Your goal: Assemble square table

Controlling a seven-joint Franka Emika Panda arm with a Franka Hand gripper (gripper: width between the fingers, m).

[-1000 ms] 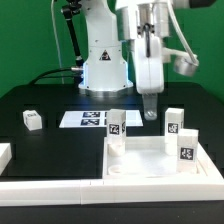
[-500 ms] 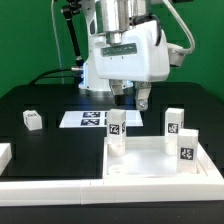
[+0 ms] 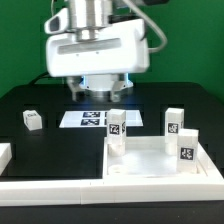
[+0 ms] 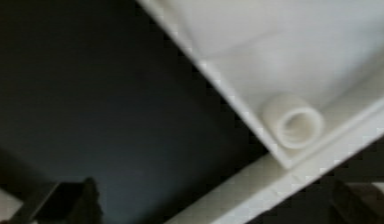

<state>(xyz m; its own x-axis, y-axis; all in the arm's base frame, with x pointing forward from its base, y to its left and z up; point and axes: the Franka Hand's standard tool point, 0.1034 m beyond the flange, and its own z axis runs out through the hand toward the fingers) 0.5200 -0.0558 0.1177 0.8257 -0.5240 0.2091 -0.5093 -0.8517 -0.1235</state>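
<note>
Gripper (image 3: 98, 92) at upper centre of the exterior view, jaws parted and empty, well apart from the lone leg (image 3: 32, 119) at left and the tabletop (image 3: 160, 160) at lower right; a misjudged descent could topple that leg

In the exterior view the gripper's (image 3: 97, 92) fingertips are spread apart, and the arm above runs off the top edge. The square table (image 3: 160, 160) has its near rim clear of the bottom edge. The wrist view is blurred, showing only one corner socket (image 4: 299, 124) of the slab.
</note>
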